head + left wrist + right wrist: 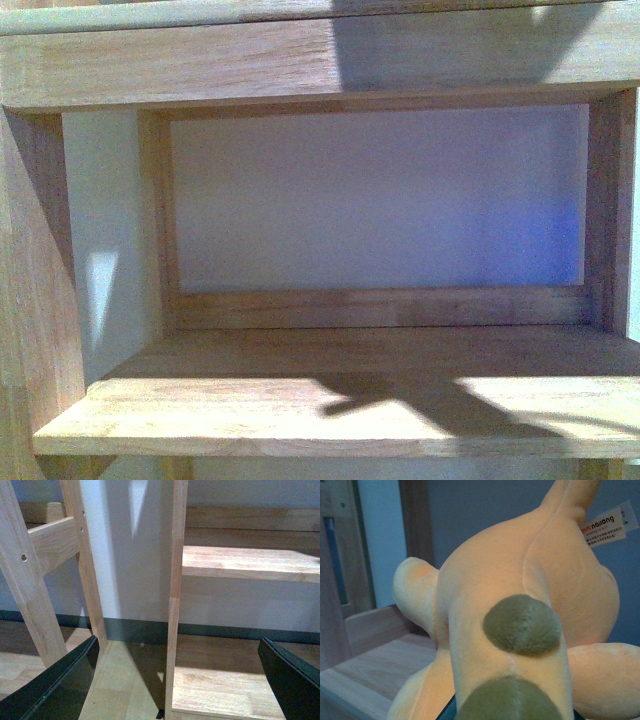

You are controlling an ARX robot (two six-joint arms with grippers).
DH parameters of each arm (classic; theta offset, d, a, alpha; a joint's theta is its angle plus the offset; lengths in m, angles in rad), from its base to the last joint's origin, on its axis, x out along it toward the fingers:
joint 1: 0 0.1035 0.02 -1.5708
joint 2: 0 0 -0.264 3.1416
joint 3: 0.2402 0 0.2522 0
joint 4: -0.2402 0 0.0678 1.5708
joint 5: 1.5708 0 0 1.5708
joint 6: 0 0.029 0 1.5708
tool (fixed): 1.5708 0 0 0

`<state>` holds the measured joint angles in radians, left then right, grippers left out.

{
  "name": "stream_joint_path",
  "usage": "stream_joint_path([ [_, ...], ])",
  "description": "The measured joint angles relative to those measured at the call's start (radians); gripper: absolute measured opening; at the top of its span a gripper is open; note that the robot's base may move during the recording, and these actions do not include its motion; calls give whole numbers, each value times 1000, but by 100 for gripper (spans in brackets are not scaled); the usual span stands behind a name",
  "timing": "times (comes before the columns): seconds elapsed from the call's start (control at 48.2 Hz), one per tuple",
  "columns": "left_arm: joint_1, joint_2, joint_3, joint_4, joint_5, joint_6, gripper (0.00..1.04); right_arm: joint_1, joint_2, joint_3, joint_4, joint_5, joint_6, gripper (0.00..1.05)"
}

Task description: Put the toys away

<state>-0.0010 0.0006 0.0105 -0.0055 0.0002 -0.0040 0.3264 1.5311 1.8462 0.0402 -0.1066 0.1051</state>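
Wooden shelf (330, 400) fills my front view, its bay bare and ready to take the toy; a shadow of arm and load falls across the board. Plush toy (520, 605) crowds my right wrist view, hanging close under that camera, so I judge the right jaws closed on it, though they're hidden. Left gripper (175, 680) spread wide, holding nothing, low by the shelf's upright.
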Motion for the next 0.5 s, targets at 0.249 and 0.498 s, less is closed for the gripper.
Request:
stream_joint_path([
  [0.249, 0, 0, 0, 0, 0, 0, 99, 78, 144, 162, -47, -21, 90, 9],
  [0.498, 0, 0, 0, 0, 0, 0, 99, 129, 235, 232, -64, -36, 114, 9],
])
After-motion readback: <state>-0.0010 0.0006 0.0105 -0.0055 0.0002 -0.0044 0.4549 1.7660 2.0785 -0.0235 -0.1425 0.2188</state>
